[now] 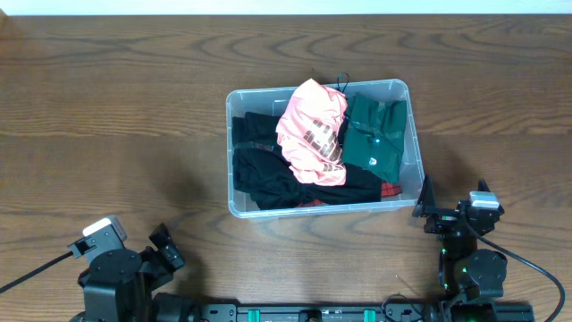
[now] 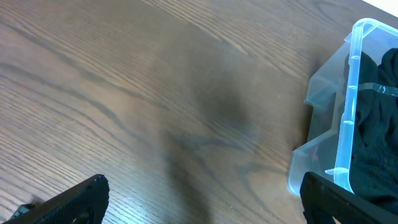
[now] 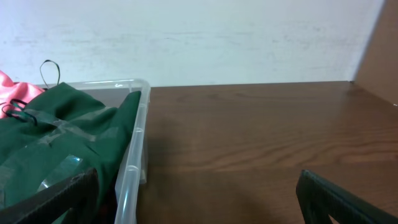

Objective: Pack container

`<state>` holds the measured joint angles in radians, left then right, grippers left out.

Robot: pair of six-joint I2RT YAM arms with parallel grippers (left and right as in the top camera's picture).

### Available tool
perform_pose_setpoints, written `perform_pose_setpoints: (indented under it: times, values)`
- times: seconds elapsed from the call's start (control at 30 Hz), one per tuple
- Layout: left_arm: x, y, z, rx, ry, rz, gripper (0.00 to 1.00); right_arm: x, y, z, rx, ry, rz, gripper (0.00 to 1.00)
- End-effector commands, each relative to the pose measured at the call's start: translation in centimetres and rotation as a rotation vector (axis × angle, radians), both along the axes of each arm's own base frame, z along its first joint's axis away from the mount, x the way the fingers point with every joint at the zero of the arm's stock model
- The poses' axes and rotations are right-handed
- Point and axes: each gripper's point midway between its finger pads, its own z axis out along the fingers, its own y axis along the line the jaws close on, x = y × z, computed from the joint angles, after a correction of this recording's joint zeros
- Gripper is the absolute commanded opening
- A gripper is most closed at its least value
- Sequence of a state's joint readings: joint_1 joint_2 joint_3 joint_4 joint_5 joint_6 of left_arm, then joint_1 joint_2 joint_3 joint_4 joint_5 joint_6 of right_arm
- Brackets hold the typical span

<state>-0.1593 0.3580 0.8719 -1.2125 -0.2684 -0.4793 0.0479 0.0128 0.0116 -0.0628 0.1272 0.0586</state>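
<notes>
Clothing is filling the container (image 1: 231, 152), which is sitting open side up near the middle of the table (image 1: 116, 116). Its long axis is running left to right, with the right end swinging slightly toward the far edge. A pink garment (image 1: 313, 125) is heaping up at the centre, spilling over black clothes (image 1: 264, 170) on the left and lying against a folded dark green garment (image 1: 375, 134) on the right. A scrap of red plaid (image 1: 390, 189) is peeking out at the near right corner. A shiny print is showing on the pink garment, too small to read. The left gripper (image 2: 205, 208) is hovering over bare wood at the near left, well apart from the container, its fingers spread wide. The right gripper (image 3: 199, 208) is hanging just beside the container's near right corner, its fingers likewise wide apart and holding nothing.
</notes>
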Motion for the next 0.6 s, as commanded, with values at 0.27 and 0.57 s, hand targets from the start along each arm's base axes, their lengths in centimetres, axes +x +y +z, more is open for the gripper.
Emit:
perform_pose_setpoints:
  times: [0.27,0.57]
  values:
    - [-0.1,0.1,-0.2,-0.004,0.003,0.008,0.98,0.0,0.0,-0.1,-0.014,0.000,0.002,0.99]
    - [0.9,0.1,-3.3,0.019,-0.029,-0.002,0.98,0.0,0.0,-0.1,-0.014,0.000,0.001,0.99]
